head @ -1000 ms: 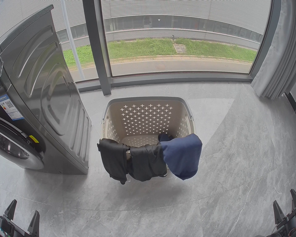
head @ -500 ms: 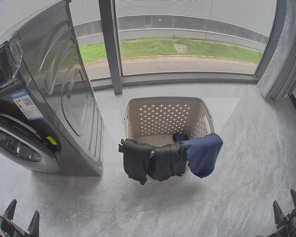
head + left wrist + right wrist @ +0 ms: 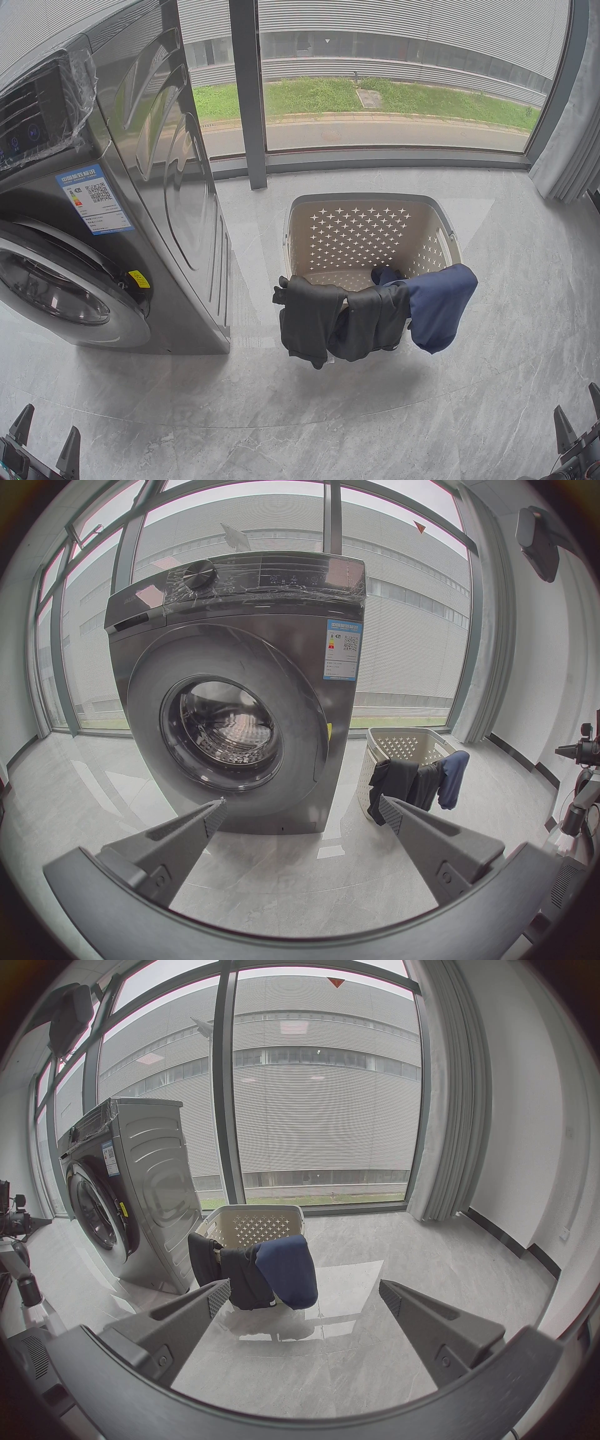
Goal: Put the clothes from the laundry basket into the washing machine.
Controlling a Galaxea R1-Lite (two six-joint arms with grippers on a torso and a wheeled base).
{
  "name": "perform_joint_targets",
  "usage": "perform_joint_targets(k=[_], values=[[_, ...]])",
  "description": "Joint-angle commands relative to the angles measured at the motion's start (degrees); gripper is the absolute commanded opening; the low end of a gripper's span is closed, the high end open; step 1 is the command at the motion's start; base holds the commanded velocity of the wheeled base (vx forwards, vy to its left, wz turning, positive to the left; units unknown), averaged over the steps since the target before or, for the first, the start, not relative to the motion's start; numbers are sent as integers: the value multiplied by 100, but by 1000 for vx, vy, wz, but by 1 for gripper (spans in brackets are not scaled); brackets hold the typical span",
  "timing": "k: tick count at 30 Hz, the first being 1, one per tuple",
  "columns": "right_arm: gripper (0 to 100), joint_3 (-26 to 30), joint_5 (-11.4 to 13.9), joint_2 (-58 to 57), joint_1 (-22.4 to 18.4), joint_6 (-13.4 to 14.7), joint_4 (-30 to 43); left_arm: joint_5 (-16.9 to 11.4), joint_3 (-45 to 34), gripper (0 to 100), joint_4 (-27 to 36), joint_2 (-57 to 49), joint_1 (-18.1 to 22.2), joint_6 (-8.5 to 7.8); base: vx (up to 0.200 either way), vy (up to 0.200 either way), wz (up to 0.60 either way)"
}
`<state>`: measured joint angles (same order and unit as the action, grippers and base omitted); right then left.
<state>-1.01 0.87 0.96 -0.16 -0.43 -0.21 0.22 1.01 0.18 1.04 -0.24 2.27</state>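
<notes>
Camera view has swung toward the washing machine (image 3: pixel 106 206). Black and navy clothes (image 3: pixel 312 319) drape the basket (image 3: pixel 369 199) rim, centre frame. Left gripper (image 3: pixel 50 419) and right gripper (image 3: pixel 575 400) sit at the bottom corners, fingers apart.

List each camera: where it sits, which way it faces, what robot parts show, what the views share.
Head view: on the robot's head, looking forward and down at the floor, laundry basket and washing machine; left gripper and right gripper at the lower corners.
Left wrist view: on the left wrist, facing the machine's front; its own open fingers show.
Right wrist view: on the right wrist, facing basket and window; its own open fingers show.
Shared: all three show basket, draped clothes and machine.
</notes>
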Motion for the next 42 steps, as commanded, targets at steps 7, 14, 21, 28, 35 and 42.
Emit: perform_joint_targets(k=[7,14,21,28,35,42], values=[[100,101,-7,-96,-2,-1,-6,4,-84,100,-1,-42,-2,2,-29,29,0],[100,101,-16,-96,-2,-10,-6,-4,-84,100,-1,-42,-2,2,0,200,0],[100,101,-16,-96,-2,-19,-6,4,-84,100,-1,-42,-2,2,0,200,0],[100,101,-16,-96,-2,-19,-6,4,-84,100,-1,-42,-2,2,0,0,343],[100,101,-16,-96,-2,-10,-6,4,-84,100,-1,-42,-2,2,0,143,171],[100,101,-16,-96,-2,-10,-6,4,-84,100,-1,-42,-2,2,0,200,0]])
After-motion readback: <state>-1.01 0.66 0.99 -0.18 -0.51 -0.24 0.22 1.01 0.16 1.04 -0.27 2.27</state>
